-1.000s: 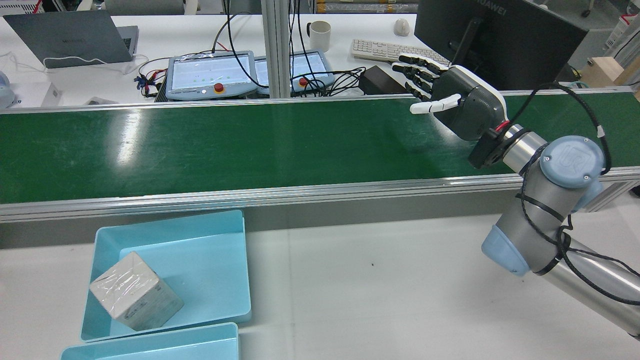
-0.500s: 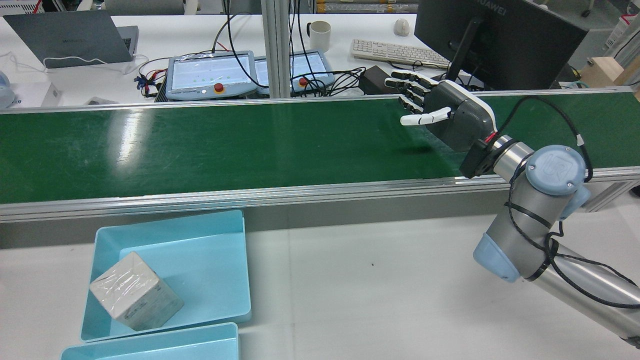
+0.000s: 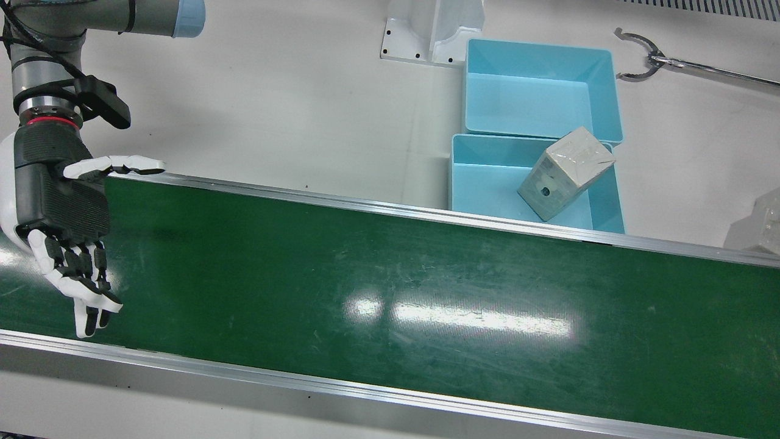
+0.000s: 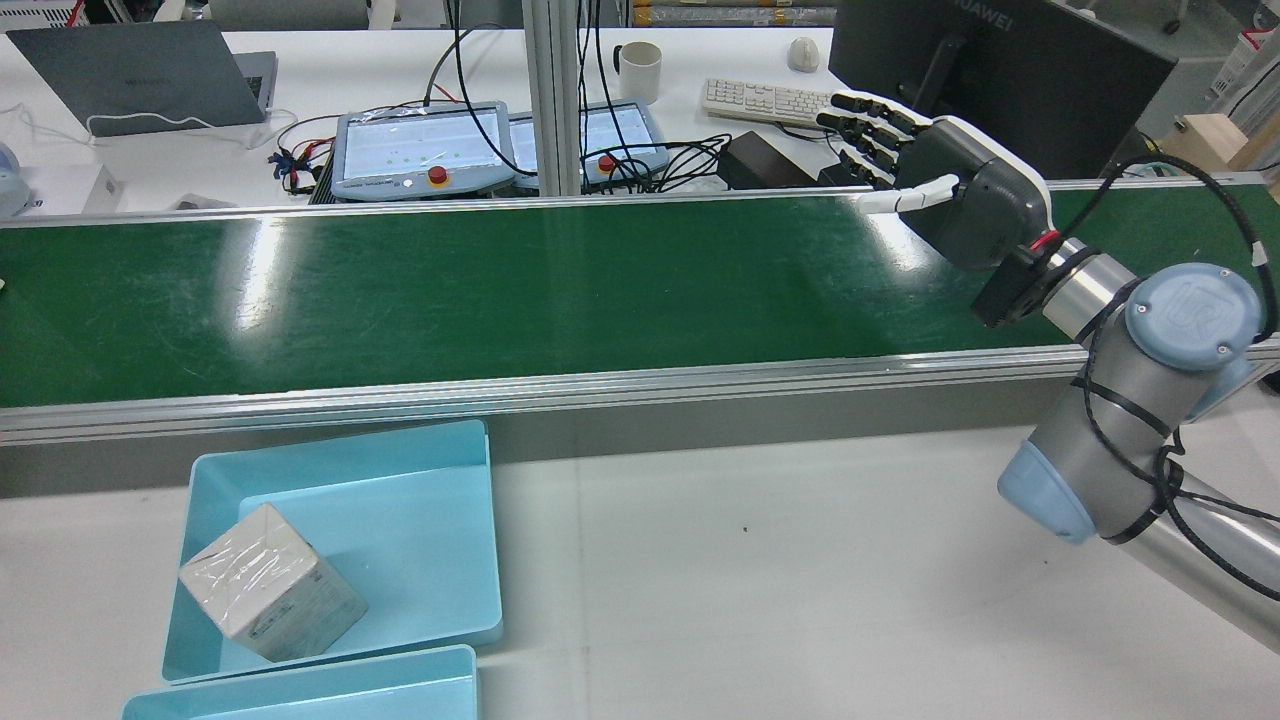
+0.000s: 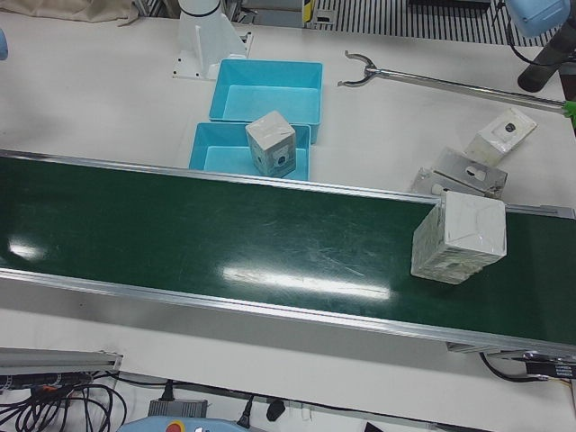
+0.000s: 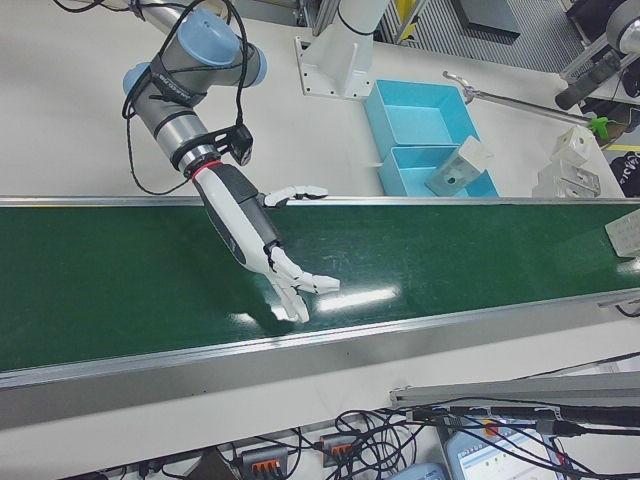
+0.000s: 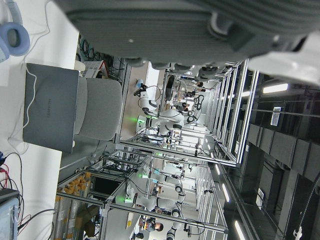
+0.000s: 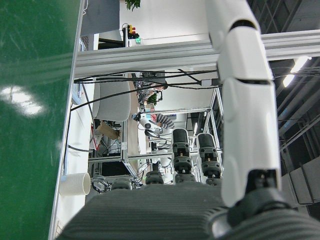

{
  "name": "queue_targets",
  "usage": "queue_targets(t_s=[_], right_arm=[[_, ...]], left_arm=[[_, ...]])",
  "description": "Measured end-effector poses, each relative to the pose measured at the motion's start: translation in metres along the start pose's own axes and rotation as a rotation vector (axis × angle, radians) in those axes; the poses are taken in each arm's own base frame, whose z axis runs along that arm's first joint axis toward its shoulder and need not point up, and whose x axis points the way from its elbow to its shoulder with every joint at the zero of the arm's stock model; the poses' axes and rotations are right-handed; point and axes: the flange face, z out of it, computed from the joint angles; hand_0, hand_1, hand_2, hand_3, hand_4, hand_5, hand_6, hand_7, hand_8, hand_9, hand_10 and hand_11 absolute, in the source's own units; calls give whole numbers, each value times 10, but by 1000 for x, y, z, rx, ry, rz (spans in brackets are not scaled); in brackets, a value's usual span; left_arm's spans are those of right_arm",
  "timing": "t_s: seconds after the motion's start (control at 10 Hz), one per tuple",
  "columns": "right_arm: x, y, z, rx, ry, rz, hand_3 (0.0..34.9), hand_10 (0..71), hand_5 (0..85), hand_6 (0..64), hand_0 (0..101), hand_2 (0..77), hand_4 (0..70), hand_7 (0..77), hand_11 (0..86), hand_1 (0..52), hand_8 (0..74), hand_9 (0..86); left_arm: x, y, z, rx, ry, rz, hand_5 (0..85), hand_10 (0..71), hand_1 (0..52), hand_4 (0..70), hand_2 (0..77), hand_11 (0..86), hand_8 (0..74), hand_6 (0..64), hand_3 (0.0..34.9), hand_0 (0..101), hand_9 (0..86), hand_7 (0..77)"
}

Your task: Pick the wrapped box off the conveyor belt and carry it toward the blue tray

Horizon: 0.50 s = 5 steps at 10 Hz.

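Right hand (image 6: 262,240) hangs over the conveyor belt (image 3: 390,286), palm turned along the belt, fingers (image 3: 85,286) spread and nearly straight, thumb splayed out to the side toward the robot's edge of the belt; nothing in its grasp. Left hand: its camera shows only the underside of the palm, no other view catches it, so I cannot tell how its fingers stand. Belt directly under and in front of the right palm is bare green. The wrapped box (image 5: 459,238) sits far down the belt, at the opposite end from the hand, well apart, nothing between them but empty belt; only the left-front view shows it whole. It stands slightly skewed to the belt's run, all its base on the green. Looks like a pale carton under clear film with tape bands: probably light and stiff, with faces likely to give a little if squeezed hard. The film looks glossy, so I would expect it to be slippery against the finger pads. Best hold, as I judge it: thumb on one broad side, fingers on the opposite one, below the top edge. Beyond the belt, on the robot's side, the blue tray (image 3: 481,183) already holds a similar box (image 3: 565,172), leaning against the rim.
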Motion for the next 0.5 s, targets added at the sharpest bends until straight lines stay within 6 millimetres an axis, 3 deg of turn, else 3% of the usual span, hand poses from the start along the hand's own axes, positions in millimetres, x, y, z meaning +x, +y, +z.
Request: queue_targets(t_s=[0.3,0.4,0.5], right_arm=[[-9,-3,-11,-28,8,-1,94,0,196,27,500,153,49,191,16,169,0,33],[-8,1,-10,-36,12,-2,75,0,213,49,499,153,104,213,16,180,0,33],[0,2,-8,-39,24,0,75,0,213,49,499,153,104,213,16,180,0,33]], left_arm=[[0,0,0,0,0,0,11,5,0,0,11,0,5,0,0,0,0,5],[0,0,0,0,0,0,11,5,0,0,11,0,5,0,0,0,0,5],[0,0,0,0,0,0,11,5,0,0,11,0,5,0,0,0,0,5]])
